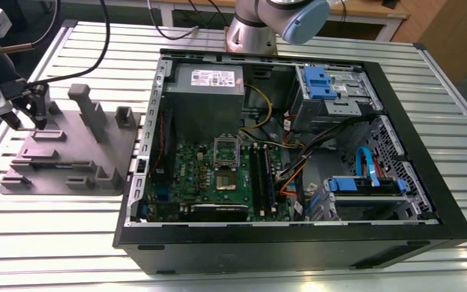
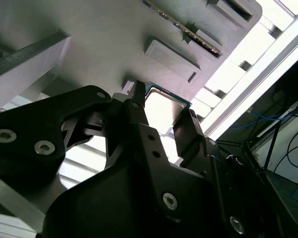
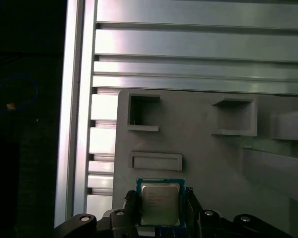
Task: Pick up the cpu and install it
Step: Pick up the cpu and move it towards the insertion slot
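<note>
The cpu (image 3: 160,202) is a small square chip with a silvery top and a green rim, held just above the grey parts holder (image 3: 208,163). In both wrist views my gripper (image 3: 160,210) has one black finger against each of two opposite edges, shut on the cpu (image 2: 165,105). In the exterior view the gripper (image 1: 38,123) reaches down over the holder (image 1: 71,159) at the exterior view's left, outside the computer case. The motherboard (image 1: 217,176) lies inside the open case, with a silver socket frame (image 1: 227,148) near its middle.
The open black computer case (image 1: 298,243) lies on the slatted aluminium table (image 1: 47,231). Inside are a grey power supply (image 1: 206,85), blue drive brackets (image 1: 318,82) and loose cables (image 1: 298,164). Upright grey posts (image 1: 83,106) rise from the holder close to the gripper.
</note>
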Motion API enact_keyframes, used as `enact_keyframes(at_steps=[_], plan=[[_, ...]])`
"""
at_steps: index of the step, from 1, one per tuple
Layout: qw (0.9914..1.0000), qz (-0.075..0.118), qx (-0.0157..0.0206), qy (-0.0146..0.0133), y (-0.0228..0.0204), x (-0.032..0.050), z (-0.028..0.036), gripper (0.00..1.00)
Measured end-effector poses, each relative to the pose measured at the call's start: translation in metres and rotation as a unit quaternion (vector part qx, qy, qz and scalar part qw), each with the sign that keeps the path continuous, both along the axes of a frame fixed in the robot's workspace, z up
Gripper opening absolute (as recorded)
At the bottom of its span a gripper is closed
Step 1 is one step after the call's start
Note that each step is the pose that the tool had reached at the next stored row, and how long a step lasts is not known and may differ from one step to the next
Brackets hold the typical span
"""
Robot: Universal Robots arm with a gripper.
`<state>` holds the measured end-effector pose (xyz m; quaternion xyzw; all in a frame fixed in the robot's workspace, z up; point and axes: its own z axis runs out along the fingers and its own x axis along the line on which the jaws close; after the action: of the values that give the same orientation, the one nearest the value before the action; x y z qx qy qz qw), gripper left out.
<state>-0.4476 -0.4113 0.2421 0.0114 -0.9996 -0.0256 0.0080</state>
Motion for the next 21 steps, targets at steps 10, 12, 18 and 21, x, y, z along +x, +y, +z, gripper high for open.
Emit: enact_keyframes(at_steps=[10, 12, 18, 21], plan=[[1.00000, 0.000, -0.0001, 0.0001, 0.0000, 0.0000, 0.0025, 0.47], [1.00000, 0.000, 0.0000, 0.0000, 0.0000, 0.0000, 0.0037, 0.47], [1.00000, 0.000, 0.0000, 0.0000, 0.0000, 0.0000, 0.0081, 0.47], [1.00000, 0.000, 0.0000, 0.0000, 0.0000, 0.0000, 0.0107, 0.47]])
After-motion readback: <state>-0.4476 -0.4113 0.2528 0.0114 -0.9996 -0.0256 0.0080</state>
